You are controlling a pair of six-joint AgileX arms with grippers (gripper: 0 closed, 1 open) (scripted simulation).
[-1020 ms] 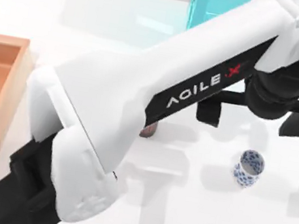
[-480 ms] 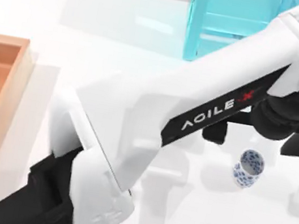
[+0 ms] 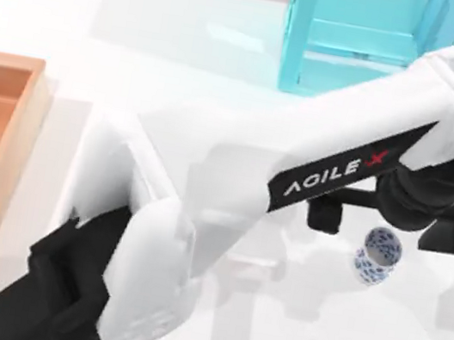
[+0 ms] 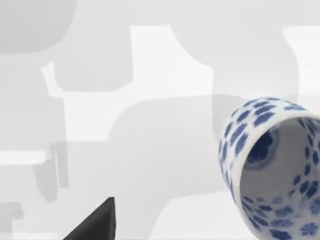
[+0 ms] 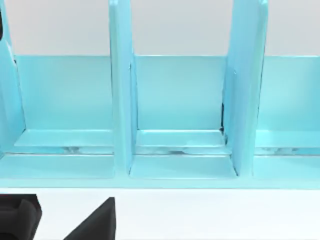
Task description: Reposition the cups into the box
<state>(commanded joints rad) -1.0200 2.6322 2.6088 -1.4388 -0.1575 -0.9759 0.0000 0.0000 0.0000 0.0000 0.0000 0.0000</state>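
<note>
The left arm crosses the top view on a diagonal, from the lower left corner up to the right side of the table, and it covers much of the table's middle. Its black left gripper hangs over the white cup with blue floral pattern; two dark finger blocks, one to the cup's left and one toward its right, stand wide apart with the cup's rim between and just below them (no contact between them and the cup can be made out). The wrist housing is just above the upper edge of the cup. The cup stands upright on the right part of the table, well apart from the wooden box, which lies at the left edge and is cut off by the frame, so only its right rim and part of its floor can be seen. In the left wrist view the cup sits close, mouth toward the camera and partly cut off at the picture's border, with one dark fingertip at the edge. The cyan-blue shelf frame stands at the far side of the table, its top cut off. The right wrist view looks at that frame's compartments, with one dark fingertip of the right gripper at the picture's border; its opening cannot be judged.
</note>
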